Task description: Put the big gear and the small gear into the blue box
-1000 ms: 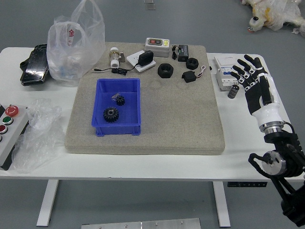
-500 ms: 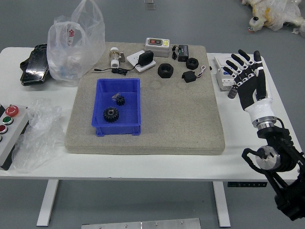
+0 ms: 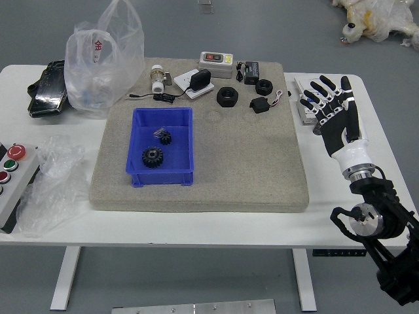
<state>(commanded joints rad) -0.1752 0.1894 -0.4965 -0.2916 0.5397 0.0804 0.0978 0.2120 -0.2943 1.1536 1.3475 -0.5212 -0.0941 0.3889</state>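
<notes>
Inside the blue box [image 3: 185, 156], left of centre on the grey-beige mat, lies the big black gear [image 3: 152, 157]. The small black gear [image 3: 165, 138] is also in the box, up and to the right of the big one, beside a small silvery metal piece [image 3: 158, 132]. My right hand [image 3: 330, 103] is raised over the table's right side, far from the box, its fingers spread and holding nothing. The left arm does not show.
Behind the box stand a valve [image 3: 158, 79], black adapter [image 3: 200, 79] and grey device [image 3: 217, 64]. Black rings [image 3: 227, 97] lie farther right. A plastic bag [image 3: 105, 65] and button panel [image 3: 14, 171] occupy the left; a white box [image 3: 305, 115] is behind my right hand.
My right hand and forearm have shifted left, and the hand has turned a little. Both gears and the blue box have stayed where they were.
</notes>
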